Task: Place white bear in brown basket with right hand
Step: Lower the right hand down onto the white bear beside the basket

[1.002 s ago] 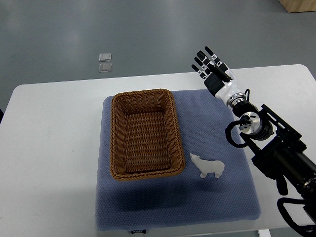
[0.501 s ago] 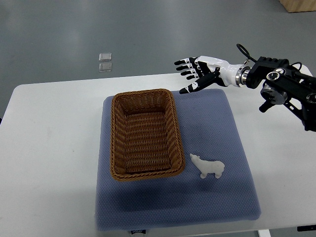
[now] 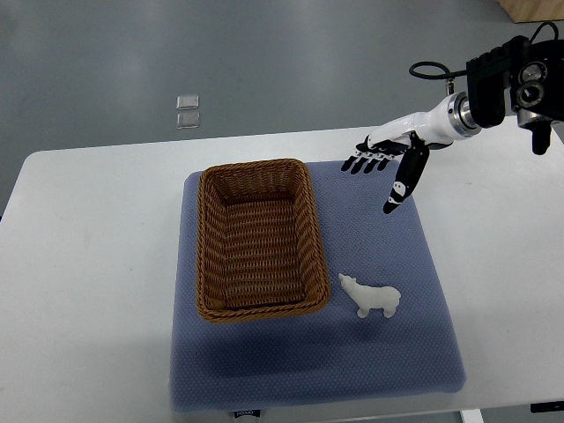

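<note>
Fingers (image 3: 363, 163) spread, thumb hanging down, nothing held: right hand (image 3: 388, 159) posed palm-down above far edge of blue mat (image 3: 388, 352), apparently readied for a top grasp. White bear (image 3: 371, 298) lying on mat, well apart from hand, just beside near right corner of brown basket (image 3: 256, 174). Basket empty, mouth up. Mat centred on white tabletop (image 3: 88, 264), likely as anti-slip base.

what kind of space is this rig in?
Likely a lab or test room: a plain white table with a blue mat staging a brown basket and white bear, on bare grey floor.
</note>
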`<action>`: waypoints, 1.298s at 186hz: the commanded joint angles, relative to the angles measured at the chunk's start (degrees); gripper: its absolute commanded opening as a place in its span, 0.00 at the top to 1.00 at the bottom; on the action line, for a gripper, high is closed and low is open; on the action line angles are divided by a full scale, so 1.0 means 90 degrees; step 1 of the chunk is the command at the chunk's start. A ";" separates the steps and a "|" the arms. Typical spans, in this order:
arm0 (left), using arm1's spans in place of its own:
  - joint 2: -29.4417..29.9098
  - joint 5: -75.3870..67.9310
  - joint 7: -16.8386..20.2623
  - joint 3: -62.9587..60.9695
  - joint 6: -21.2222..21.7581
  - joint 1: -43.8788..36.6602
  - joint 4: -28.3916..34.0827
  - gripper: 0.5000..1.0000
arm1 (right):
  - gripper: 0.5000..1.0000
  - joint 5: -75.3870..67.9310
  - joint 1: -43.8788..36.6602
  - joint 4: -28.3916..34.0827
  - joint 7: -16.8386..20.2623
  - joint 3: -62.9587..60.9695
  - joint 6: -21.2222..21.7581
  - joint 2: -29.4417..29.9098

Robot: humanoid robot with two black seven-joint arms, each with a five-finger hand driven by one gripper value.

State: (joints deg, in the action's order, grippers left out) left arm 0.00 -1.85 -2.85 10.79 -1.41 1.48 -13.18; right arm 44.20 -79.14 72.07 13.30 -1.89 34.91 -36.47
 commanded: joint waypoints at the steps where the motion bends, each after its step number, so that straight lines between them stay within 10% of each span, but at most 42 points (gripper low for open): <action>1: 0.0000 0.0000 -0.0006 -0.0007 0.0000 0.0002 0.0000 0.00 | 0.15 -0.0360 0.0053 0.0244 0.0016 0.0005 0.0009 -0.0088; 241: 0.0000 0.0000 -0.0006 -0.0046 0.0000 0.0031 0.0049 0.00 | 0.16 -0.0819 0.2836 0.1074 -0.0052 -0.1020 -0.1360 -0.0508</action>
State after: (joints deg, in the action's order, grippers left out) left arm 0.00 -1.84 -2.90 10.46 -1.41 1.76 -12.86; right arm 36.69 -55.14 81.33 12.99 -10.73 23.53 -40.89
